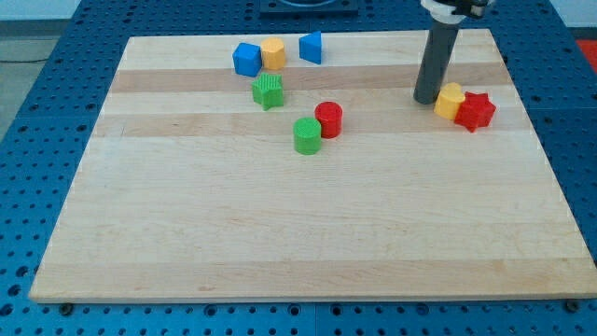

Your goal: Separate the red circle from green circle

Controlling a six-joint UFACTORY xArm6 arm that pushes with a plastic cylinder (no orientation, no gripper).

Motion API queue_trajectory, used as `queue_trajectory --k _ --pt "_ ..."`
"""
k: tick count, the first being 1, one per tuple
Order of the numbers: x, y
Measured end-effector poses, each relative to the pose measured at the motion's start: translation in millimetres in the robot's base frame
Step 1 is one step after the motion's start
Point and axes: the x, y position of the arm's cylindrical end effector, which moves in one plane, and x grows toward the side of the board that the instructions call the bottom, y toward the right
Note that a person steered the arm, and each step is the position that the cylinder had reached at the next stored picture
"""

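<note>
The red circle [328, 119] sits near the board's middle top, touching the green circle [307, 135] just below and to its left. My tip [427, 99] is far to their right, on the board right next to the left side of a yellow block [450, 100]. The rod rises from the tip toward the view's top.
A red star block [476, 111] touches the yellow block on its right. A green star block [268, 91] lies up and left of the circles. A blue block [246, 59], a yellow block [273, 52] and a blue block [311, 47] line the top edge of the wooden board [280, 233].
</note>
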Motion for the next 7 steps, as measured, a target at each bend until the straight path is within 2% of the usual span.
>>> queue_trajectory --k 1,2,4,5,6,7 --pt "0.0 13.4" --pt "-0.3 -13.0" --pt "-0.4 -150.0" --pt "18.3 -178.2" --pt "52.1 -165.7" --pt "52.6 -142.3"
